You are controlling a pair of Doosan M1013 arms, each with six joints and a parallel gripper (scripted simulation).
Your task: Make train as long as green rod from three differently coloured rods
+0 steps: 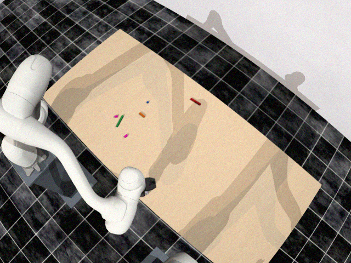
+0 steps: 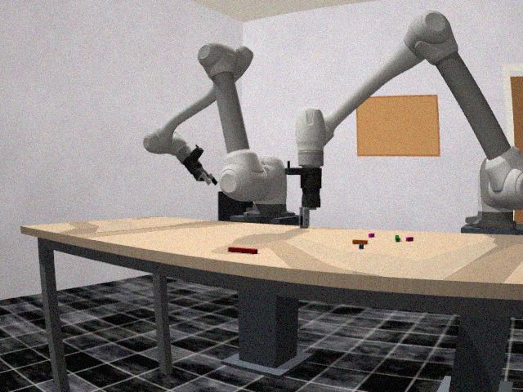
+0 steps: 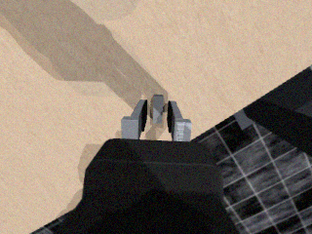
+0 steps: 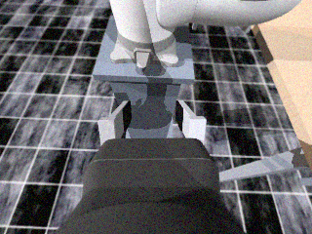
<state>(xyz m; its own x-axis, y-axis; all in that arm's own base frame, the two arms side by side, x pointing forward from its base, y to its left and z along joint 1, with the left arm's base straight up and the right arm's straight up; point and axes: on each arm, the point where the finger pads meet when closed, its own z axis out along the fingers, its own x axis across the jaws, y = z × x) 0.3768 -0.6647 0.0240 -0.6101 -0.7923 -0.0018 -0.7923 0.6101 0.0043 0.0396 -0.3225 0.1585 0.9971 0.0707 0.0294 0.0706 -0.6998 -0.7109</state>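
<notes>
My left gripper (image 2: 304,224) (image 3: 157,109) points down at the table's robot-side edge, its fingers part open. The grey rod (image 3: 157,106) shows between the fingertips, with gaps on both sides; the top and exterior views do not show it clearly. The green rod (image 1: 119,121) (image 2: 397,238) lies flat, one magenta rod (image 1: 115,116) (image 2: 409,238) beside it, another magenta rod (image 1: 125,136) (image 2: 371,235) farther off. The orange rod (image 1: 141,114) (image 2: 359,242) and blue rod (image 1: 147,102) (image 2: 361,247) lie apart. The red rod (image 1: 195,101) (image 2: 243,250) lies near the far edge. My right gripper (image 2: 209,181) (image 4: 153,109) is open and empty.
The table (image 1: 226,158) (image 2: 189,247) carries broad arm shadows. Its edge runs close by my left gripper. My right gripper is off the table, with the dark tiled floor (image 4: 54,161) and an arm's blue-grey base plate (image 4: 180,68) in its view.
</notes>
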